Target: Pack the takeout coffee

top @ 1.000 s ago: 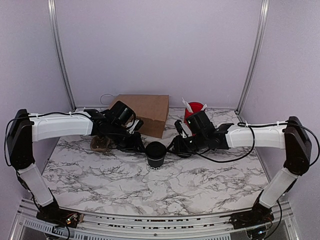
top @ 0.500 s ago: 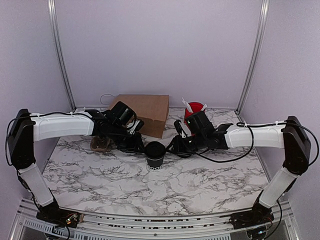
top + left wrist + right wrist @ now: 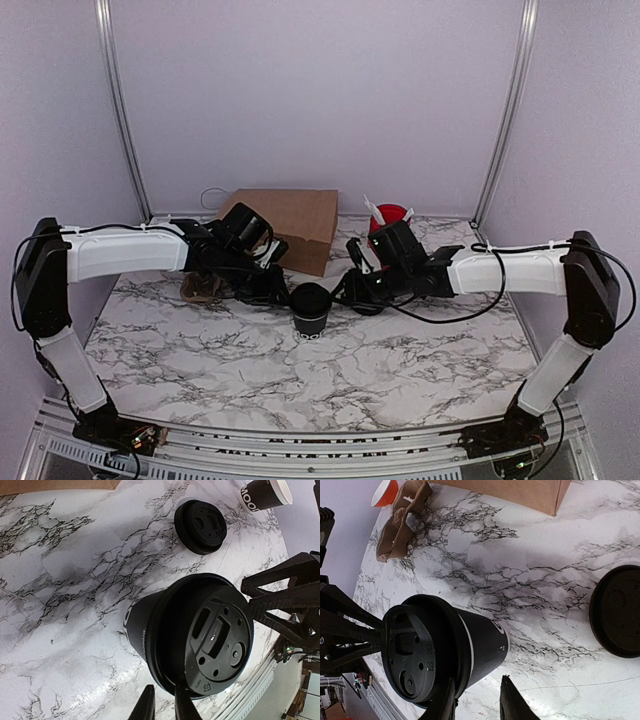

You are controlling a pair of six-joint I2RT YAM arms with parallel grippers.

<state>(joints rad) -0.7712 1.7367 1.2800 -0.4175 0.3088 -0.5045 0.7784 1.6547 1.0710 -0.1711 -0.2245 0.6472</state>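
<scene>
A white marble table [image 3: 400, 370] veined in grey is seen, closed in by pale lilac walls [image 3: 320, 100] with metal posts [image 3: 120, 110] at the back corners. Behind both grippers, against the back wall, a brown paper bag [image 3: 300, 225] is laid on its side, and a red cup [image 3: 392, 214] with white sticks is placed behind the right arm. Crumpled brown cardboard [image 3: 200, 288] is found on the far side of the left gripper [image 3: 165, 702] from the centre. The takeout coffee [image 3: 312, 308] is set upright on the marble directly between the two grippers, just ahead of each one's fingertips. It is a small black paper cup, capped with a black lid [image 3: 215, 640] marked by moulded recesses; a thin white line [image 3: 471, 652] is shown under the lid's rim, and white lettering is carried low on its side. Beyond it from the left gripper, well apart, a loose flat black lid [image 3: 200, 526] is laid, and further off an open black cup [image 3: 264, 494] with a white rim is seen. The left gripper's jaws are drawn close, only a slit being left; whether the lid's edge is nipped cannot be told. The right gripper [image 3: 480, 702] is held parted, bare marble being shown between its fingers, one finger lying against the lid's rim.
</scene>
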